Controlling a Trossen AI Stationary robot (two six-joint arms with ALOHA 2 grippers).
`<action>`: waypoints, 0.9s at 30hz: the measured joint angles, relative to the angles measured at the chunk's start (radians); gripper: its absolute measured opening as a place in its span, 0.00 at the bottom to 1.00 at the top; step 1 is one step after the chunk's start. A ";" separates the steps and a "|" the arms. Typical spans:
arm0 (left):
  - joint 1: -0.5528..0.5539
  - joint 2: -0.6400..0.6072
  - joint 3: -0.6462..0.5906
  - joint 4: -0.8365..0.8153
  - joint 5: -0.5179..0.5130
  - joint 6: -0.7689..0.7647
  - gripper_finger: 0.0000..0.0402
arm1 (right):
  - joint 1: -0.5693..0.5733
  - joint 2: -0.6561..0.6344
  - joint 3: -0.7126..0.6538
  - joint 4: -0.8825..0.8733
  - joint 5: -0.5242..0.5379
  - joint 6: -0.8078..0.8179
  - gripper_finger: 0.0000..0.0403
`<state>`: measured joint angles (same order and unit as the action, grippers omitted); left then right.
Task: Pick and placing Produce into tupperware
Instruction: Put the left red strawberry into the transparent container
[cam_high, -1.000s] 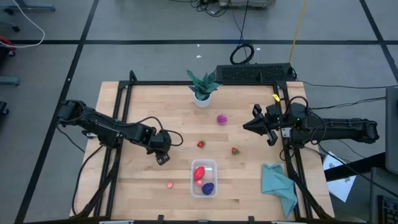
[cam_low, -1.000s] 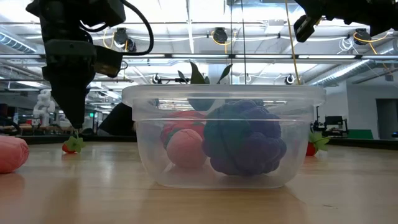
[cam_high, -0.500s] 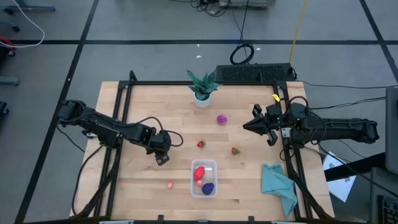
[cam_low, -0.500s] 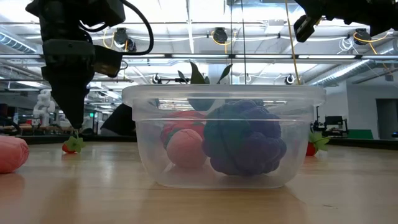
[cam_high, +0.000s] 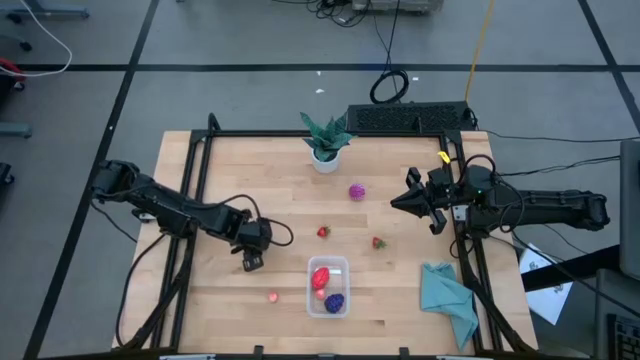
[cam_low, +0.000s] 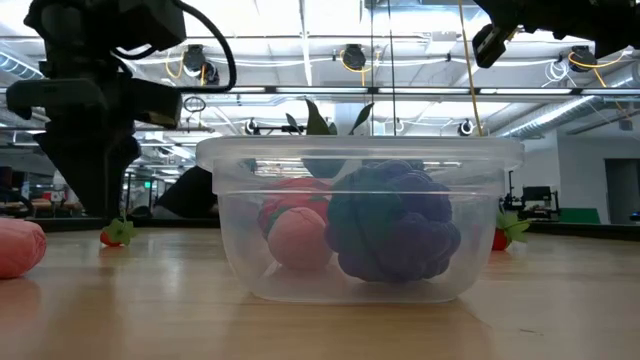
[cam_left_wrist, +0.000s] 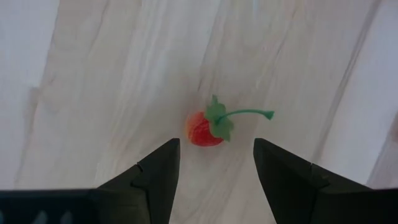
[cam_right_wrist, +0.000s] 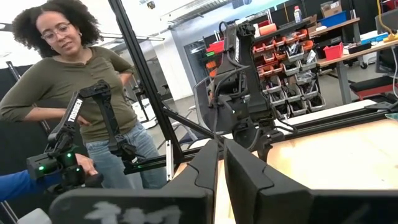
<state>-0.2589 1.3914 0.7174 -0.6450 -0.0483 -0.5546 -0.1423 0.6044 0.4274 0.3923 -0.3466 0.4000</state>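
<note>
The clear tupperware (cam_high: 311, 288) (cam_low: 240, 270) stands near the table's near edge and holds a red, a pinkish and a dark purple (cam_low: 392, 222) toy. My left gripper (cam_high: 251, 263) (cam_left_wrist: 216, 146) is open and points down. It hovers over a small red fruit with a green stem (cam_left_wrist: 202, 130) (cam_low: 118, 233), a finger on either side and not touching it. The high view hides that fruit under the gripper. Loose on the table lie a magenta piece (cam_high: 356, 191), two red ones (cam_high: 323, 232) (cam_high: 378, 242) and a pinkish one (cam_high: 273, 297). My right gripper (cam_high: 398, 203) (cam_right_wrist: 221, 163) waits shut, raised at the right edge.
A green potted plant (cam_high: 325, 140) stands at the far edge and a teal cloth (cam_high: 448, 295) lies at the near right corner. Black frame rails (cam_high: 195, 200) run along the table's sides. A person (cam_right_wrist: 74, 93) stands beyond the table. Bare wood lies between the loose pieces.
My left gripper has shifted a little toward the table's left and near edges, and its tip has swung round. In the low view its outline has moved left and looks broader. The produce, the tupperware and my right arm have stayed put.
</note>
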 joint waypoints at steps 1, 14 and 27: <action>-0.004 0.000 0.000 0.001 -0.008 0.016 0.52 | 0.000 0.000 0.000 0.000 0.000 0.000 0.04; -0.033 0.000 0.000 0.003 -0.085 0.179 0.52 | 0.000 0.000 0.000 0.000 0.000 0.000 0.04; -0.025 0.004 0.000 0.022 -0.087 0.176 0.52 | 0.000 0.000 0.000 0.000 0.000 0.000 0.04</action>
<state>-0.2839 1.3952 0.7170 -0.6231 -0.1349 -0.3788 -0.1421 0.6041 0.4274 0.3920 -0.3466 0.4000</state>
